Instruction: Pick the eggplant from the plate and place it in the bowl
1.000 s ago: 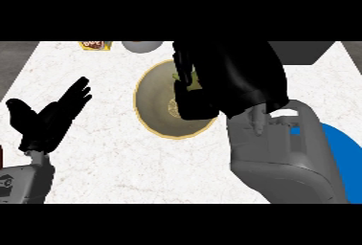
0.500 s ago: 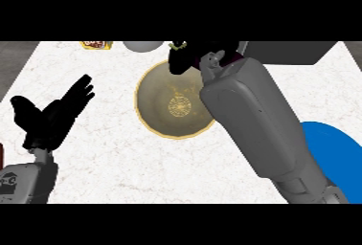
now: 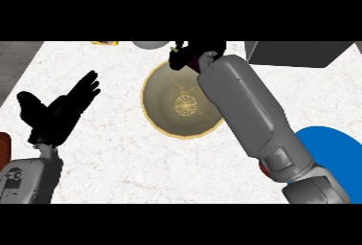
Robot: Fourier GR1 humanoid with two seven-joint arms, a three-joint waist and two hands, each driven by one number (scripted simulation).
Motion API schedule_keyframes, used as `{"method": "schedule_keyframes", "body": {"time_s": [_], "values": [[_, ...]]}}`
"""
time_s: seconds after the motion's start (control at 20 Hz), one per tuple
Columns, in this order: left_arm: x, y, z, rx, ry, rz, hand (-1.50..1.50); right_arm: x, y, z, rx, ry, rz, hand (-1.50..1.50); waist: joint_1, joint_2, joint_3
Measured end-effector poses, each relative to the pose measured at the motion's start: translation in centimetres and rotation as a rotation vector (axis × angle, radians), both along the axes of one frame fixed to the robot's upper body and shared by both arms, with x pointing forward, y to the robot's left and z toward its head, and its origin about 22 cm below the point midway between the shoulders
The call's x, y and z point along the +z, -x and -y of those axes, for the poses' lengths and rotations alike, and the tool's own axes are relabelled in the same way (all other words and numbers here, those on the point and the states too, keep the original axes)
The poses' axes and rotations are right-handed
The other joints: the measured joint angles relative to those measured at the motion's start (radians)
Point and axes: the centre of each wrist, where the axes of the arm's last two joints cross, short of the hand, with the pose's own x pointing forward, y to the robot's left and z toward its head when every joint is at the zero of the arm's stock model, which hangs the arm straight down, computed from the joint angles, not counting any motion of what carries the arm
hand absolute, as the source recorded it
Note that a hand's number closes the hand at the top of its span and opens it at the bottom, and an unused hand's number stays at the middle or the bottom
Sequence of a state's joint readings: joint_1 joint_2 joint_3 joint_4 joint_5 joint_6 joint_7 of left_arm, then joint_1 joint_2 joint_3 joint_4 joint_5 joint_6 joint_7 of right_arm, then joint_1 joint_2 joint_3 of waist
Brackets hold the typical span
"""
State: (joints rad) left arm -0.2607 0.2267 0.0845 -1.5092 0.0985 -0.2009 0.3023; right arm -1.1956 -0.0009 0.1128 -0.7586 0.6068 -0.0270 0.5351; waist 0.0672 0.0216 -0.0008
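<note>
A round olive bowl (image 3: 173,107) with a gold rim lies at the counter's middle. At its far rim my right hand (image 3: 200,51) is curled round the dark purple eggplant (image 3: 179,58), whose green stem pokes out at the hand's left. Most of the eggplant is hidden by the fingers. My grey right forearm (image 3: 244,103) crosses the bowl's right side. The blue plate (image 3: 336,148) sits at the right edge, partly behind that arm. My left hand (image 3: 60,107) rests open at the left, fingers up, apart from the bowl.
A pale grey round object (image 3: 148,44) and a yellow item (image 3: 105,42) stand at the counter's far edge. A dark grey box (image 3: 297,53) fills the far right corner. A brown thing (image 3: 4,148) shows at the left edge.
My right arm has stretched away from me, its hand going from above the bowl's right part to the far rim. The left hand has stayed still.
</note>
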Motion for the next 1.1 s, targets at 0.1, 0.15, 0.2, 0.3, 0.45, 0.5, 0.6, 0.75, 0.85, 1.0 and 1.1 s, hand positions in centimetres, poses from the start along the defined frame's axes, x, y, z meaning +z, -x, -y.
{"method": "schedule_keyframes", "body": {"time_s": [0.1,0.15,0.2,0.3,0.45,0.5,0.6,0.75,0.85,1.0,1.1], "values": [[-0.2,-0.1,0.3,-0.008,-0.002,0.003,0.0,-0.9,-0.6,0.5,-0.026,-0.077,-0.04,-1.5,0.009,0.003,0.0],[0.0,-0.3,0.6,-0.016,-0.003,0.009,0.0,-1.2,-0.9,0.6,-0.044,-0.115,-0.057,-1.5,0.017,0.005,0.0],[0.0,-0.4,0.7,-0.021,0.0,0.009,0.0,-1.5,-1.1,0.8,-0.054,-0.153,-0.068,-1.5,0.022,0.006,0.0],[0.2,-0.6,1.0,-0.029,0.0,0.009,0.0,-2.5,-1.5,1.2,-0.066,-0.216,-0.078,-1.5,0.028,0.008,0.0],[0.3,-0.8,1.0,-0.03,-0.004,0.007,0.0,-2.8,-1.9,1.3,-0.069,-0.284,-0.043,-1.5,0.034,0.009,0.0],[0.4,-1.0,0.9,-0.028,-0.003,0.009,0.0,-3.2,-2.0,1.3,-0.073,-0.303,-0.026,-1.5,0.035,0.009,0.0],[0.3,-1.1,0.9,-0.035,0.004,0.006,0.0,-3.8,-2.2,1.4,-0.081,-0.327,0.007,-1.5,0.038,0.01,0.0],[0.0,-1.0,0.7,-0.029,0.009,0.008,0.0,-3.9,-2.4,1.3,-0.103,-0.338,0.075,-1.5,0.034,0.01,0.0],[0.3,-0.9,0.4,-0.023,0.005,0.005,0.0,-4.1,-2.5,1.4,-0.129,-0.353,0.118,-1.5,0.028,0.007,0.0],[0.4,-0.4,-0.5,-0.007,0.002,0.005,0.0,-4.0,-2.9,1.9,-0.165,-0.36,0.17,-1.5,0.009,0.0,0.0],[0.1,-0.4,-0.8,0.009,0.004,0.001,0.0,-4.0,-3.1,2.6,-0.192,-0.372,0.21,-1.5,-0.008,-0.003,0.0]]}}
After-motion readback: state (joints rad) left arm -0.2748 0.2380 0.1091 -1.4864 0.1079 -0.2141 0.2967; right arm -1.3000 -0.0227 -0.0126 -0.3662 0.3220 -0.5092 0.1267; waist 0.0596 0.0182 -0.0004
